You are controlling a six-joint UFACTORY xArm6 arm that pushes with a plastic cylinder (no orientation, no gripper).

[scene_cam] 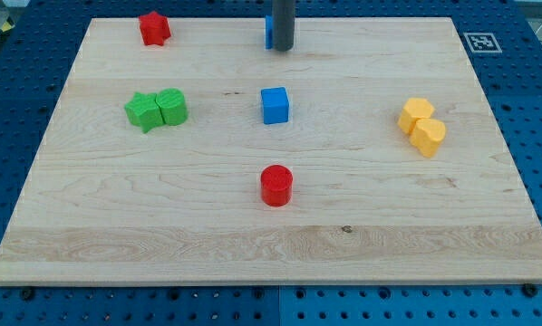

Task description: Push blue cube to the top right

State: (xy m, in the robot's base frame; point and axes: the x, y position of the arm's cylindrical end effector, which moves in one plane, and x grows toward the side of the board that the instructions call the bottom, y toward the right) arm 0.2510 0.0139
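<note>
- There is no pincer on this arm, so nothing is clenched, released or grasped; the arm ends in a dark rod, and my tip rests on the counter near the view's top edge, straight above the blue cube and well apart from it.
- Left of the blue cube, near the counter's top left corner, sits a red star-like block.
- Two green blocks lie to the blue cube's left at about its height: a star-like green block and a rounder green block, touching each other.
- A second blue block shows only as a sliver just left of the rod, mostly hidden behind it; its shape cannot be told.
- The blue cube stands near the counter's middle, with nothing touching it.
- A red cylinder stands below the blue cube, apart from it.
- Two yellow blocks, the upper yellow block and the lower yellow block, touch each other well to the blue cube's right.
- A black-and-white marker sits at the top right corner, far up and right of the blue cube.
</note>
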